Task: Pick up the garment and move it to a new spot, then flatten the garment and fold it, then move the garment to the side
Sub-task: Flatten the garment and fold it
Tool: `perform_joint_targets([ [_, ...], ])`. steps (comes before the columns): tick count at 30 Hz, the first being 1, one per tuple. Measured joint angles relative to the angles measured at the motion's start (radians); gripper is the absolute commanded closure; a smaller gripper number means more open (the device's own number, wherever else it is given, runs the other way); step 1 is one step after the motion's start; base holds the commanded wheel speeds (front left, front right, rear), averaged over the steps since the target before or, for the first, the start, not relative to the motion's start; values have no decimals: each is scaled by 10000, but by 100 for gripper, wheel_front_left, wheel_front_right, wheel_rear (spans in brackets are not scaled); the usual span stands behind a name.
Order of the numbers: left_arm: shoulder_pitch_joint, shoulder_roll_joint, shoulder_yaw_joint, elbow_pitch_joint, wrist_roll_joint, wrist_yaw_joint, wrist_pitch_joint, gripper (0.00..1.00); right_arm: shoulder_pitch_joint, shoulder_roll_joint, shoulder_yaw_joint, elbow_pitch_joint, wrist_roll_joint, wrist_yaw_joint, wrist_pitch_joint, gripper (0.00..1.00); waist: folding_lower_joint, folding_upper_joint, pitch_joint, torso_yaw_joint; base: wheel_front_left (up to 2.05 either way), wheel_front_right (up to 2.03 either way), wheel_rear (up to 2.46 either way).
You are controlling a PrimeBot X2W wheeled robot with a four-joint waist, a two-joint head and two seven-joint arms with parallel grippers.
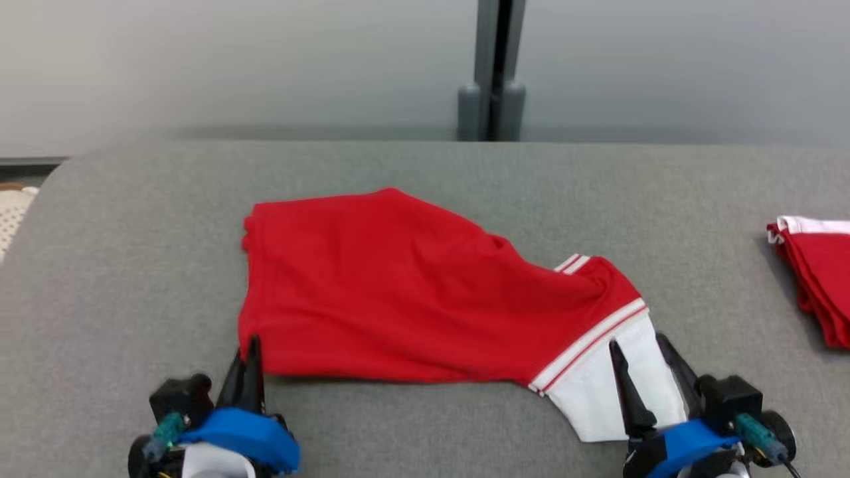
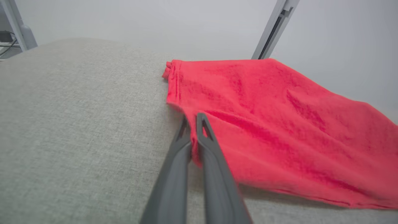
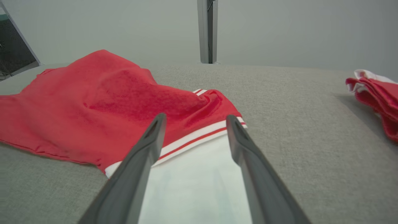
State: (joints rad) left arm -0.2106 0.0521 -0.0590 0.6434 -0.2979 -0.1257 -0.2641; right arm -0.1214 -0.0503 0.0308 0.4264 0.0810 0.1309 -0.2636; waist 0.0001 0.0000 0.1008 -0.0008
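A red garment (image 1: 405, 285) with a white striped band and a white end lies spread on the grey table (image 1: 425, 172). My left gripper (image 1: 249, 348) is shut on the garment's near left corner; in the left wrist view its fingers (image 2: 194, 124) pinch a fold of the red cloth (image 2: 279, 124). Over the garment's white end (image 1: 597, 392) my right gripper (image 1: 641, 348) stands open. The right wrist view shows its fingers (image 3: 194, 119) spread above the white cloth (image 3: 192, 186), with the striped band just beyond the tips.
A second folded red and white garment (image 1: 817, 279) lies at the table's right edge, also in the right wrist view (image 3: 376, 96). A grey post (image 1: 493, 73) stands behind the table's far edge. The table's rounded left corner (image 1: 40, 199) drops off to the floor.
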Motion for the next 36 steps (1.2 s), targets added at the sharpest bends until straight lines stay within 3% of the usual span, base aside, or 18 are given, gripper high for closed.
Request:
perform_joint_targets([
  [7, 1292, -13, -711, -765, 77, -2, -2, 100, 572, 2, -81, 155, 107, -2, -2, 0, -3, 0, -880, 584, 0, 0, 0],
  [15, 1807, -13, -472, -546, 127, 130, 0, 100, 662, 2, 13, 132, 173, -2, -2, 0, -1, 0, -833, 677, 0, 0, 0],
  [16, 1733, -8, -408, -495, 192, 192, 0, 84, 627, 6, 40, 109, 169, -2, -2, 0, -2, 0, -801, 632, 0, 0, 0],
  [17, 1601, -12, -307, -449, 228, 253, 0, 35, 608, 4, 31, 81, 159, 0, -2, 0, -2, 0, -776, 583, 0, 0, 0],
  [18, 1453, -4, -178, -401, 261, 337, 0, 0, 602, 4, 17, 69, 130, -2, -2, 0, -1, 0, -761, 533, 0, 0, 0],
  [24, 1103, 123, 458, 21, 662, 1089, 0, 0, 597, 2, -119, -29, -17, -2, -2, 0, 0, 0, -815, 146, 0, 0, 0],
  [36, 2173, 33, 487, -782, 1323, 1012, 0, 0, 899, 0, -186, -311, -274, -2, -2, 0, 0, 0, -1081, -170, 0, 0, 0],
])
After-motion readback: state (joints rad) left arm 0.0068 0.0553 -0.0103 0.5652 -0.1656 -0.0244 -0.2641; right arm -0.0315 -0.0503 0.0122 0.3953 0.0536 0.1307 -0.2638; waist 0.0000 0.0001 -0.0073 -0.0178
